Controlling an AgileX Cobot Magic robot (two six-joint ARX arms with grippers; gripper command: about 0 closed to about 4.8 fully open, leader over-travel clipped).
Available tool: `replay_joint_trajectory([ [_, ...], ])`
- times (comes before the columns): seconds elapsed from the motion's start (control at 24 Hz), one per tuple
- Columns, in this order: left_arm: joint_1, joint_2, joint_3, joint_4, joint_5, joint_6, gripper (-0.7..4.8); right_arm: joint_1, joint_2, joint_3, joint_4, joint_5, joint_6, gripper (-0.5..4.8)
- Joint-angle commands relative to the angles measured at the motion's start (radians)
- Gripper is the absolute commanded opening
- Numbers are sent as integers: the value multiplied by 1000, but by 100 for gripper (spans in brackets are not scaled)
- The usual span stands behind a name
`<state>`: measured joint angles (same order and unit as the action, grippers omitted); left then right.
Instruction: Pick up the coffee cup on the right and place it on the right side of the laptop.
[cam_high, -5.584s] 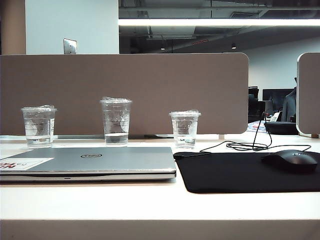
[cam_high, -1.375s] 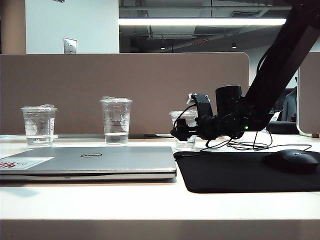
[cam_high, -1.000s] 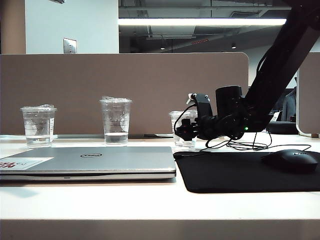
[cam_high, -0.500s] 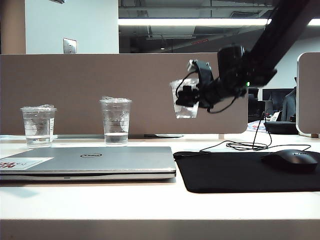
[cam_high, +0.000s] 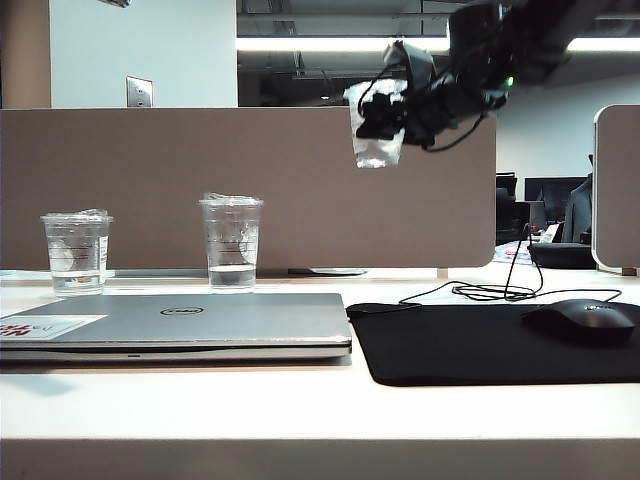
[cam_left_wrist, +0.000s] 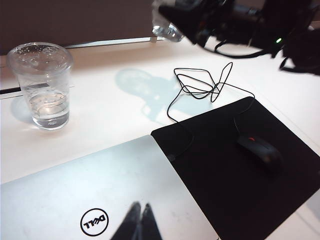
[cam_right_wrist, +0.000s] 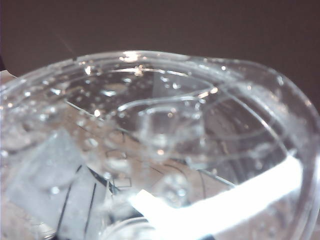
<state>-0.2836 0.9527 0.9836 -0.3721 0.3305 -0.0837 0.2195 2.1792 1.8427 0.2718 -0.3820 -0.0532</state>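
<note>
Office desk setup with a tan divider panel (cam_high: 250, 185) running across the back of the exterior view, and a white desk (cam_high: 300, 405) filling the lower half. Up in the upper right of that frame the right gripper (cam_high: 385, 115) is clamped on the coffee cup (cam_high: 376, 125), holding it way up in the air, level with the top edge of the divider and well clear of the desk. The cup looks slightly tilted, with the black arm coming in from the top right corner.

The right wrist view is pretty much all cup: the clear rim and droplet-covered film fill the frame, and the white label shows through at the lower left.

Down on the desk, the laptop (cam_high: 180, 325) sits closed at lower left of the exterior view, Dell logo on the lid, white-and-red sticker (cam_high: 45, 327) at its left corner. Just beside it on the right is a black mouse mat (cam_high: 480, 345) with a black mouse (cam_high: 583, 320) on it, cable looping off behind. Two other clear cups stand behind the laptop: a short one (cam_high: 77, 252) at far left, a taller one (cam_high: 232, 242) near the middle.

The left gripper (cam_left_wrist: 136, 225) hangs over the laptop lid at the bottom of the left wrist view, fingertips pressed together, holding nothing.
</note>
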Motion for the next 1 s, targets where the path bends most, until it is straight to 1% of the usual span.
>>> replay_joint_trajectory([
  [0.04,0,-2,4,7,6,-2,-5,-2,-49,5,-56,-2,0,222],
  [0.21,0,-2,4,7,6,-2,-5,-10,-97,5,-117,2,0,224],
  [0.38,0,-2,4,7,6,-2,-5,-22,-119,-3,-124,2,0,224],
  [0.5,1,-2,4,7,6,-2,-5,-24,-146,-43,-105,10,-1,224],
  [0.75,1,-2,4,6,6,-2,-5,-24,-238,-243,10,47,0,224],
  [0.83,1,-2,4,7,6,-2,-5,-24,-306,-393,78,47,1,224],
  [1.0,0,-2,4,6,6,-2,-5,-24,-374,-550,182,47,22,224],
])
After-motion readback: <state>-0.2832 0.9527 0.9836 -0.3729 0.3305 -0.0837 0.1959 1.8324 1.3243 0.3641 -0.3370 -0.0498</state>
